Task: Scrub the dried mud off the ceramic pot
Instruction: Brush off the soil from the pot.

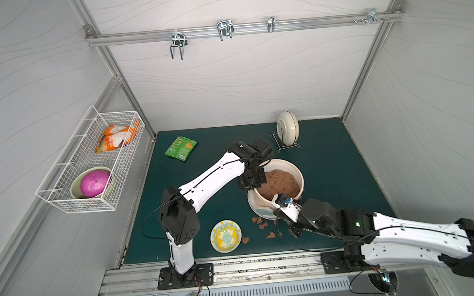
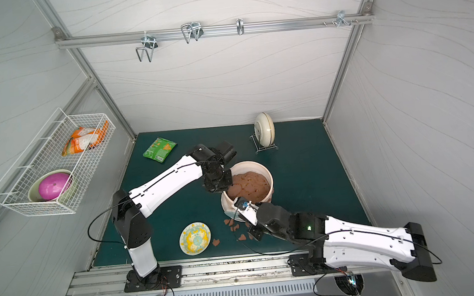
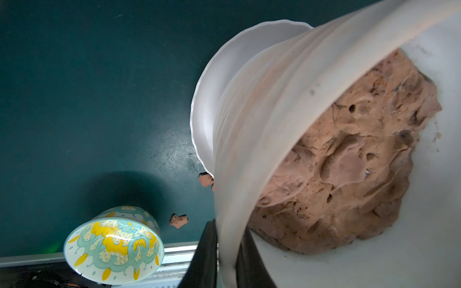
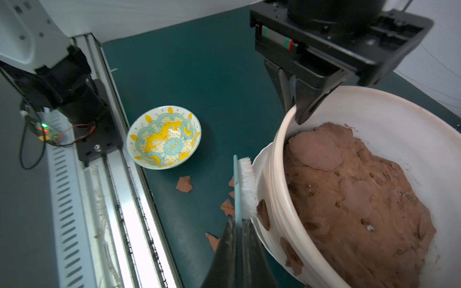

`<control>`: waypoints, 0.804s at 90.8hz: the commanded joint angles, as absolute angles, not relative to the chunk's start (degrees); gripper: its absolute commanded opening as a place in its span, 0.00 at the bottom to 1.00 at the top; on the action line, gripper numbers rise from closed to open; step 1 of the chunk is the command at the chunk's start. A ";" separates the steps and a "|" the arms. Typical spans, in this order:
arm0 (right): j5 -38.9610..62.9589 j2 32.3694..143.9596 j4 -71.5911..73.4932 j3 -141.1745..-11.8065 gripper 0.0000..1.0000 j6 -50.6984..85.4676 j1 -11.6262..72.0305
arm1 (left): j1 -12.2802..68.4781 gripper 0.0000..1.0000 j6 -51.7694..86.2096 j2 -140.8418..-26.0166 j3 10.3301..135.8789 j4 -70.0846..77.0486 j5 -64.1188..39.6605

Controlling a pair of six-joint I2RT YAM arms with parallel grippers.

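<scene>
Near mid-mat, a little right of centre: ceramic pot [image 1: 286, 163], cream-white, finely ribbed down the side, flaring into a wider saucer-like base, filled with a lumpy brown soil mass [image 1: 279, 184]. Pinched at its left rim by the left gripper [image 4: 295, 112], one finger outside the wall and one inside, jaws closed down to the thickness of the wall. Low on the side facing the right arm, dried mud [image 4: 263, 214] as flat reddish-brown patches stuck to the ribs; more as loose flakes [image 1: 263, 225] on the mat just in front of the base. Against the saucer edge, just beside the nearest patch, scrub brush [image 4: 247, 187] with pale blue back and white bristles, handle clamped tight in the right gripper [image 4: 237, 224]. Room and edges, from the left: white wire basket [image 1: 75, 200] on the left wall, holding an orange packet [image 1: 115, 136] and a pink ball [image 1: 95, 183] in a pale bowl [image 1: 72, 186]; green snack bag [image 1: 181, 148] near the far-left corner of the green mat [image 1: 348, 174]; yellow-and-teal patterned bowl [image 1: 226, 236] close to the front edge, just left of the flakes; cream gold-rimmed bowl [image 1: 287, 127] standing on edge in a wire rack [image 1: 286, 147] by the back wall; open mat from the pot across to the right wall. Print on the snack bag and the orange packet too small to read.
</scene>
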State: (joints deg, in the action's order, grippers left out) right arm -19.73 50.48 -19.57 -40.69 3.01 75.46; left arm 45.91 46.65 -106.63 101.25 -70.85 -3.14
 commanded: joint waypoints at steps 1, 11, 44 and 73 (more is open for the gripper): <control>-24.78 55.31 -18.94 -43.68 0.00 1.06 74.77 | 47.03 0.10 40.92 -110.26 101.43 -65.08 -6.60; -28.16 57.82 -22.76 -44.30 0.00 2.43 74.75 | 47.03 0.10 40.28 -110.22 101.49 -65.30 -6.13; -31.14 53.74 -31.94 -41.54 0.00 9.36 76.50 | 46.88 0.10 38.18 -110.89 102.46 -65.64 -6.15; -17.80 44.10 -27.52 -39.85 0.00 9.12 77.12 | 46.83 0.10 35.19 -111.70 103.57 -66.36 -5.21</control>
State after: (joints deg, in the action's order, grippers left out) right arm -22.02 47.48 -28.27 -40.32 8.62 77.01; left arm 45.89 42.48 -108.07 103.28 -72.34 -2.37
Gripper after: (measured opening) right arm 0.089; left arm 0.165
